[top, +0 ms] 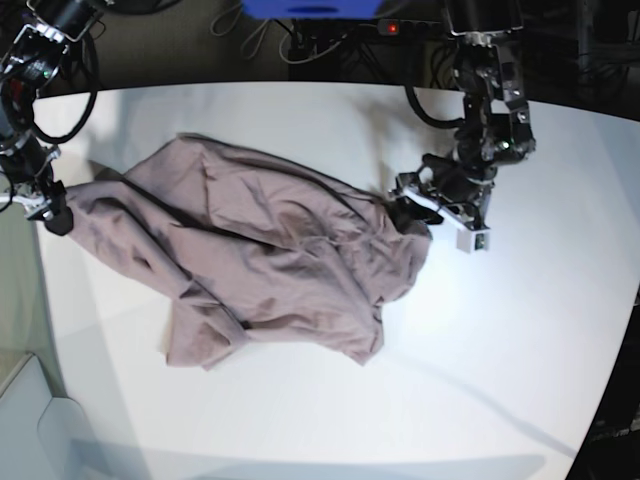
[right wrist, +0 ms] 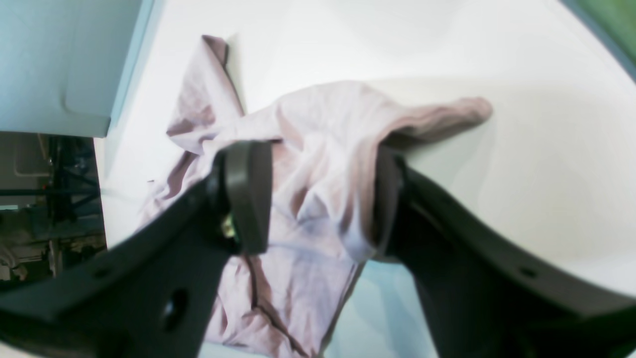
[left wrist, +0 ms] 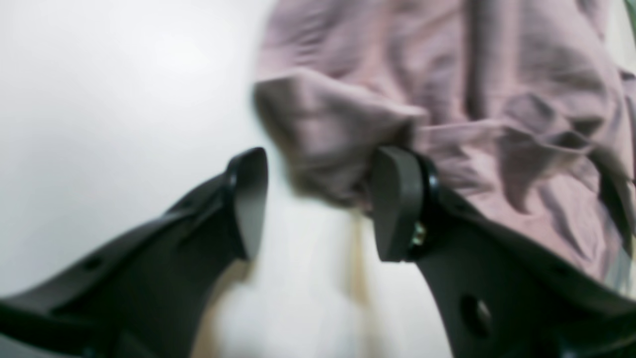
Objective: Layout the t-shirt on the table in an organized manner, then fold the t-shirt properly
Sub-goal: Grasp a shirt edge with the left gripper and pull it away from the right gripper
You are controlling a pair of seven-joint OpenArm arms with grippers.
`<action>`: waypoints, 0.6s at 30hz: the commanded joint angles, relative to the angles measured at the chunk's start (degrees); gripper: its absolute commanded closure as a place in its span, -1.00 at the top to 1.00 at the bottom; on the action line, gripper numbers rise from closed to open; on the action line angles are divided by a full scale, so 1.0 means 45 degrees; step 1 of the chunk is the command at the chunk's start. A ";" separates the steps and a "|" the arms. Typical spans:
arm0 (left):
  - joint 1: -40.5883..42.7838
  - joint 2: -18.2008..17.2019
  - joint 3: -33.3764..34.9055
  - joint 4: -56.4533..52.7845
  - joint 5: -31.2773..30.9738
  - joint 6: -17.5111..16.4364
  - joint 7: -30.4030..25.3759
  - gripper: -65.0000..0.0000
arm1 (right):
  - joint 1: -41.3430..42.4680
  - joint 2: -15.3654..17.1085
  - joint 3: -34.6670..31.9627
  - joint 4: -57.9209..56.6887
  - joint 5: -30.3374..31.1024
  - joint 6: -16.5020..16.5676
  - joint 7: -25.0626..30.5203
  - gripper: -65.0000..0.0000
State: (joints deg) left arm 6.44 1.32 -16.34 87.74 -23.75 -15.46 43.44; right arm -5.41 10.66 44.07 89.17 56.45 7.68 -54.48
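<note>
Table (top: 480,380) white; t-shirt (top: 270,260) crumpled (wrist views blurred).

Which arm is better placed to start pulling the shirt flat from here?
Probably the left. The left gripper stands open with a bunched edge of the t-shirt right at one finger, over the table. The right gripper is also open, straddling cloth at the table's edge, with less room to pull.

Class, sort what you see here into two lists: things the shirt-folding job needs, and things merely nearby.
Part of the job:
- crumpled dusty mauve-pink cloth t-shirt
- large white smooth table
- left gripper, open
- right gripper, open

Just nearby:
- blue box beyond the table's far edge
- dark cables beside it
</note>
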 commanded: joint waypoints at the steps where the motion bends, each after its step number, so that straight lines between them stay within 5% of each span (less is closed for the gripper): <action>1: -0.0170 -0.0030 -0.0013 0.0203 -0.0164 -0.0031 -0.0208 0.01 | 0.0118 0.0260 0.0062 0.0181 0.0438 0.0061 0.0141 -0.03; 11: -0.0717 -0.0030 0.0007 -0.0832 -0.0144 -0.0148 -0.0188 -0.04 | 0.0118 0.0318 0.0042 0.0142 0.0419 0.0061 0.0141 -0.03; 13: -0.0717 -0.0030 0.0007 -0.0949 -0.0144 -0.0148 -0.0188 -0.28 | 0.0118 0.0318 0.0042 0.0142 0.0419 0.0061 0.0141 -0.03; 16: -0.0698 -0.0050 0.0007 -0.0793 -0.0242 -0.0148 -0.0071 -0.94 | 0.0118 0.0338 0.0042 0.0142 0.0419 0.0061 0.0160 -0.03; 18: -0.0639 -0.0089 0.0007 -0.0520 -0.0261 -0.0148 -0.0052 -1.00 | 0.0118 0.0338 0.0042 0.0122 0.0419 0.0061 0.0160 -0.03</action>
State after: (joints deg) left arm 4.29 1.10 -16.34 84.12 -23.79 -15.86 44.18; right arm -5.45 11.07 44.07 88.95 56.42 7.68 -54.68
